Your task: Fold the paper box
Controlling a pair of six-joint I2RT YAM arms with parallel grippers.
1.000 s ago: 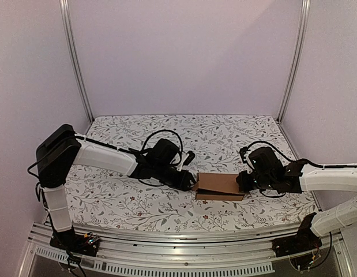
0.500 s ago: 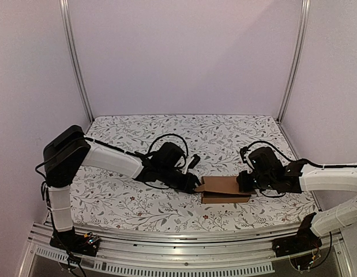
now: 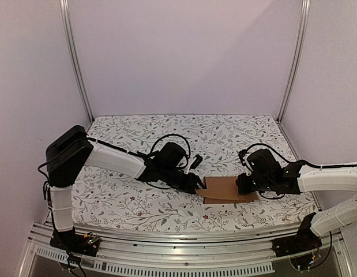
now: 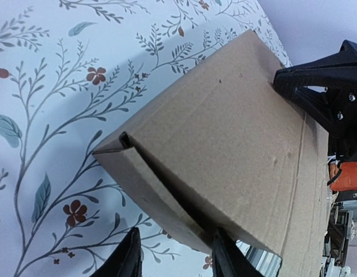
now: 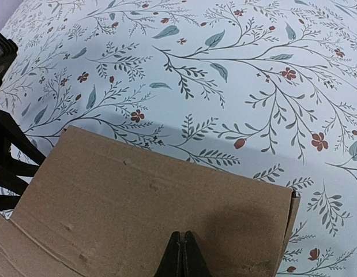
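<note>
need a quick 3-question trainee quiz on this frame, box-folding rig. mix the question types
1. True or false: the right gripper is shut, with its tip against the top of the box.
2. What covers the table? A) bare wood B) a floral cloth C) a green mat
3. Fill the gap: the left gripper sits at one end of the box with its fingers ___.

Key: 1 true; 2 B; 3 apart.
</note>
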